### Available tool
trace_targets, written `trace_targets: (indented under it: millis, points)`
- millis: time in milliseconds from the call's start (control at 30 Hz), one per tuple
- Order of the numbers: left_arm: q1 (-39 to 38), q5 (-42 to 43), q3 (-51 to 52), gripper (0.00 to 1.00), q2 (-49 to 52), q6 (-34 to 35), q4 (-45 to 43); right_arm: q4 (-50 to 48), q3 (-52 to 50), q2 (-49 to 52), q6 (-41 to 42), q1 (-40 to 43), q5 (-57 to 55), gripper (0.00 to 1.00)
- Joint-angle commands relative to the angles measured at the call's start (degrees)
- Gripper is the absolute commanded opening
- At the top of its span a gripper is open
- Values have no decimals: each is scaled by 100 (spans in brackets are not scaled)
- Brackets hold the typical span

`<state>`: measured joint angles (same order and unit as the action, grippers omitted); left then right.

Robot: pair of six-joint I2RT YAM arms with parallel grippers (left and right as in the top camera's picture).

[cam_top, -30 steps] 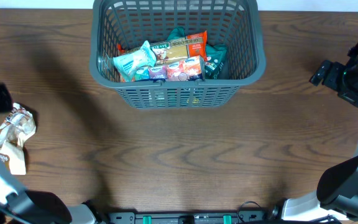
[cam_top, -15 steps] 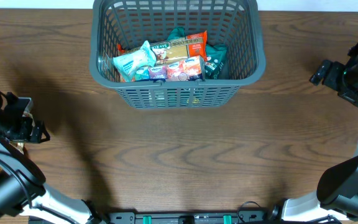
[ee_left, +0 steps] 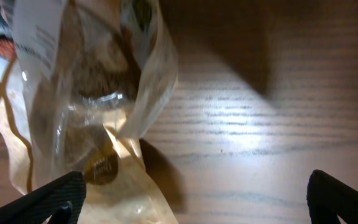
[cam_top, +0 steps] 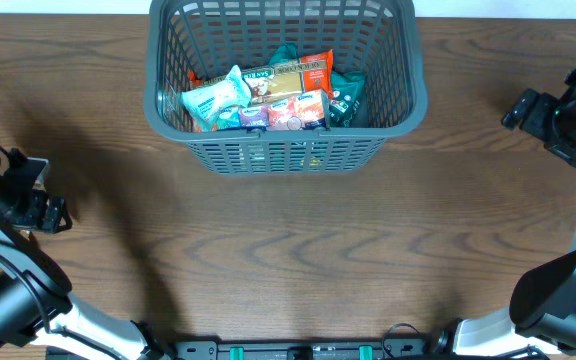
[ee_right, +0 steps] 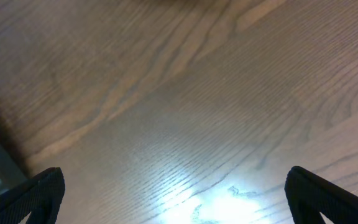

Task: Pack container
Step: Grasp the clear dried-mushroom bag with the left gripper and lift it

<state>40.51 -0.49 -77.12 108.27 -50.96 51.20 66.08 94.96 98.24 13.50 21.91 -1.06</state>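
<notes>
At the near left of the table, the left gripper is seen with jaws spread wide above a crinkled clear-and-cream snack bag, which is not clamped. Further back on the right, the right gripper is held just as wide over bare wood. The basket is set at the far middle edge of the table, with colourful packets piled inside.
</notes>
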Motion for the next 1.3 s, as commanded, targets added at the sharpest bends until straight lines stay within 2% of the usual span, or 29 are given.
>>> trace_targets:
  millis: [0, 233, 433, 600, 767, 1200, 1233, 1267]
  points:
    - [-50, -197, -122, 99, -7, -87, -103, -57, 0, -20, 238, 15, -59, 99]
    - [-13, -660, -400, 99, -26, -90, -212, -72, 0, -20, 380, 13, -66, 99]
    - [52, -667, -605, 98, -26, -85, -367, -63, -4, -17, 542, 13, -66, 99]
    - [446, -431, -605, 98, 37, -63, -632, -31, -7, -17, 719, 13, -63, 99]
    - [776, -317, -592, 98, 345, -72, -564, -37, -7, -17, 984, 13, -57, 99]
    - [752, -295, -588, 99, 1239, -85, -734, -35, -7, -20, 1113, -96, 0, 99]
    - [752, -295, -588, 98, 1239, -83, -728, -35, -7, -20, 1113, -96, 0, 99]
    - [752, -295, -590, 91, 1237, -81, -713, -35, -7, -17, 1113, -94, 0, 99]
